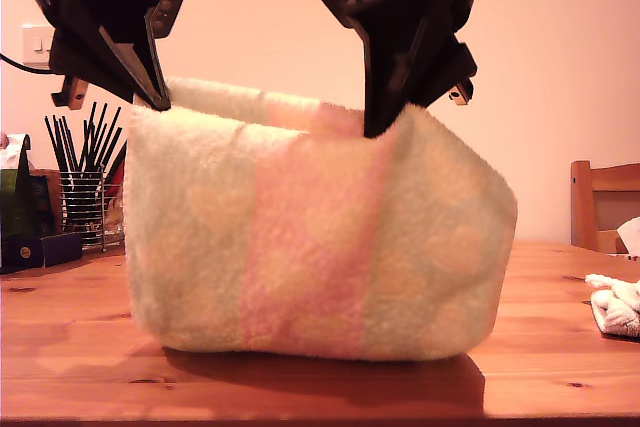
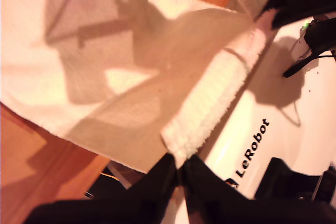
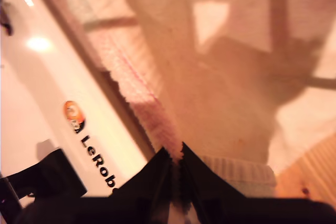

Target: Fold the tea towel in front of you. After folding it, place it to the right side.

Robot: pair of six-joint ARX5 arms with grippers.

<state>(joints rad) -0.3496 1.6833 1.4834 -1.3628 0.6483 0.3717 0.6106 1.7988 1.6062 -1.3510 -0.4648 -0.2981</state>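
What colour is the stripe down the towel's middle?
Pink, on the fluffy pale green towel; clearest in the exterior view.

Before me runs a warm wooden table under a plain pale wall. A wooden chair stands at the exterior view's right, a wire holder of dark sticks at its left.

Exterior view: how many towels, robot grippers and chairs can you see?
Towels: 2, the fluffy pastel tea towel with a pink stripe and a white folded towel
Black robot grippers: 2
Wooden chairs: 1
Total: 5
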